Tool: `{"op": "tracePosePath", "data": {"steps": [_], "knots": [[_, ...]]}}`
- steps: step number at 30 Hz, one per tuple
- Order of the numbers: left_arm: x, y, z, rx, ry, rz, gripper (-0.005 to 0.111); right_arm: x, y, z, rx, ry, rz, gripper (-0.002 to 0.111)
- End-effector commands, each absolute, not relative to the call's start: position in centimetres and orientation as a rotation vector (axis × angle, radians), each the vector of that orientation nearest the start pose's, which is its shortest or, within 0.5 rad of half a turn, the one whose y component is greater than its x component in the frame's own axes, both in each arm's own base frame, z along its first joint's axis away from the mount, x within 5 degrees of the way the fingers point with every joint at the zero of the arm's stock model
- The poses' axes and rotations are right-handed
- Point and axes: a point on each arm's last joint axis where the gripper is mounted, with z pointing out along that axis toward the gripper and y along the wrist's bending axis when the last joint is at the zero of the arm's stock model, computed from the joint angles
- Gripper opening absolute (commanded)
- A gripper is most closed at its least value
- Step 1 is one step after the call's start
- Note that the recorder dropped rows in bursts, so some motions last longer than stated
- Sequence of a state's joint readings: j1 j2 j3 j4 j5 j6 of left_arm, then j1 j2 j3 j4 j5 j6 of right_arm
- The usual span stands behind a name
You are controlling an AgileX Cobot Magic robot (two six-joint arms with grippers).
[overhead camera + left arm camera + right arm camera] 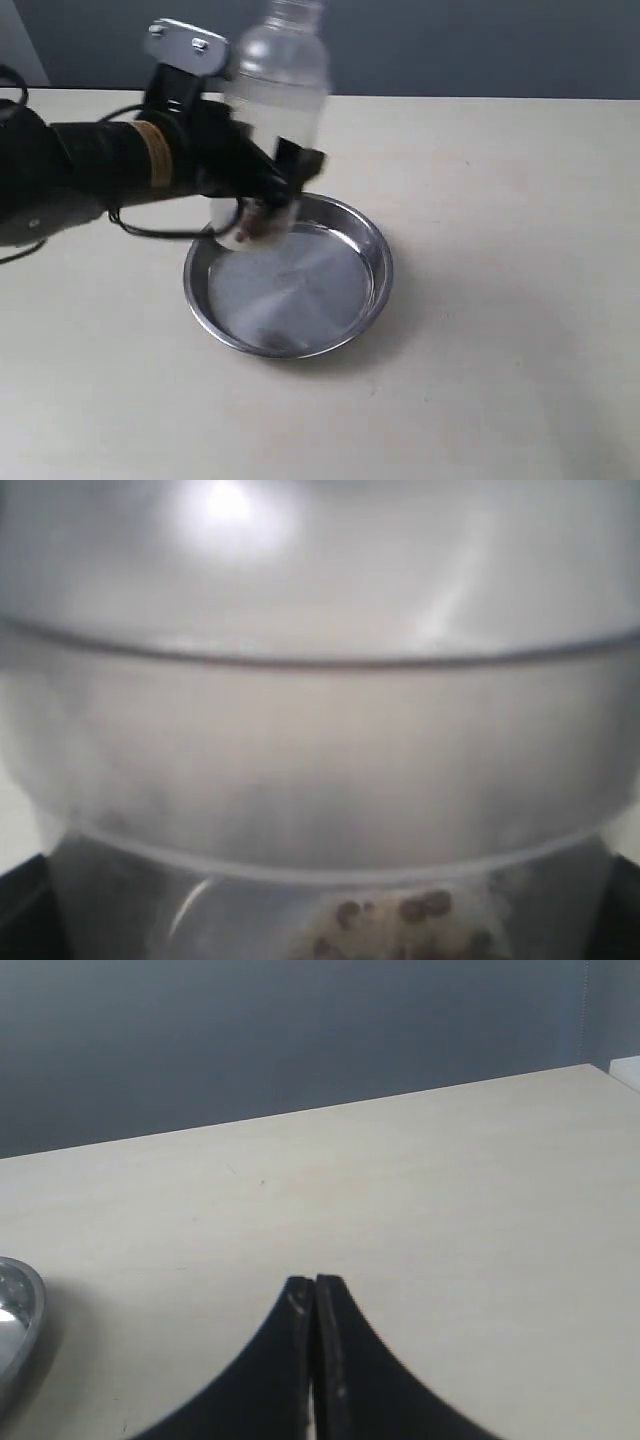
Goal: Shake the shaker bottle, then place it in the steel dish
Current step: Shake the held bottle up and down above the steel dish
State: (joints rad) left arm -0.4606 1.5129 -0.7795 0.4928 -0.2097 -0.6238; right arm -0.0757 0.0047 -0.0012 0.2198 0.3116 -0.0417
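The frosted shaker bottle stands upright in the air over the far left part of the steel dish, blurred by motion, with brown granules at its base. My left gripper is shut on the bottle's lower body, reaching in from the left. The left wrist view is filled by the bottle, with granules near its base; the fingers are barely visible there. The right gripper is shut and empty above bare table, with the dish's rim at the edge of its view. It is outside the exterior view.
The dish rests on a pale beige table with a grey wall behind. A black cable hangs under the left arm and loops back up to the gripper.
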Motion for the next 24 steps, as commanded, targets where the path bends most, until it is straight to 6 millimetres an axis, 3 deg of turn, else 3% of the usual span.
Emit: {"op": "tracePosePath", "data": {"steps": [1,2,3,4,5,7,8,9,11,12,15,16,18,19,20,21,22,23,24], "knots": [[25.6,-17.6,22.7,0.511,2.119,-0.447,0.001,5.5,0.2,18.6,0.171,1.775,0.121,-0.001],[24.9,-18.6,22.7,0.826,2.005,-0.330,0.001,5.5,0.2,18.6,0.171,1.775,0.121,-0.001],[26.0,-17.7,22.5,0.739,2.025,-0.350,0.000,5.5,0.2,18.6,0.171,1.775,0.121,-0.001],[28.8,-15.1,21.7,0.315,2.107,-0.467,0.000,5.5,0.2,18.6,0.171,1.775,0.121,-0.001],[29.4,-14.6,21.5,0.102,2.122,-0.555,0.000,5.5,0.2,18.6,0.171,1.775,0.121,-0.001],[25.4,-19.5,22.0,0.584,2.067,-0.554,0.000,5.5,0.2,18.6,0.171,1.775,0.121,-0.001],[23.3,-21.4,22.2,0.928,1.965,-0.448,0.000,5.5,0.2,18.6,0.171,1.775,0.121,-0.001],[23.4,-21.3,21.8,0.919,2.000,-0.423,0.000,5.5,0.2,18.6,0.171,1.775,0.121,-0.001],[25.7,-19.5,19.1,0.757,2.159,-0.388,0.000,5.5,0.2,18.6,0.171,1.775,0.121,-0.001],[26.2,-19.6,20.0,0.741,2.116,-0.412,0.000,5.5,0.2,18.6,0.171,1.775,0.121,-0.001],[25.0,-20.1,32.4,0.698,1.625,-0.594,0.000,5.5,0.2,18.6,0.171,1.775,0.121,-0.001],[24.8,-19.7,32.5,0.665,1.647,-0.592,0.000,5.5,0.2,18.6,0.171,1.775,0.121,-0.001],[25.5,-19.7,23.9,0.664,1.973,-0.526,0.000,5.5,0.2,18.6,0.171,1.775,0.121,-0.001],[25.8,-19.5,21.2,0.652,2.069,-0.511,0.000,5.5,0.2,18.6,0.171,1.775,0.121,-0.001],[25.9,-19.6,20.7,0.602,2.103,-0.536,0.000,5.5,0.2,18.6,0.171,1.775,0.121,-0.001],[26.0,-19.9,21.9,0.581,2.051,-0.586,0.000,5.5,0.2,18.6,0.171,1.775,0.121,-0.001],[25.8,-20.3,24.8,0.592,1.916,-0.650,0.000,5.5,0.2,18.6,0.171,1.775,0.121,-0.001],[25.2,-20.4,29.4,0.645,1.694,-0.692,0.000,5.5,0.2,18.6,0.171,1.775,0.121,-0.001],[25.2,-20.1,32.7,0.645,1.604,-0.639,0.000,5.5,0.2,18.6,0.171,1.775,0.121,-0.001]]}}
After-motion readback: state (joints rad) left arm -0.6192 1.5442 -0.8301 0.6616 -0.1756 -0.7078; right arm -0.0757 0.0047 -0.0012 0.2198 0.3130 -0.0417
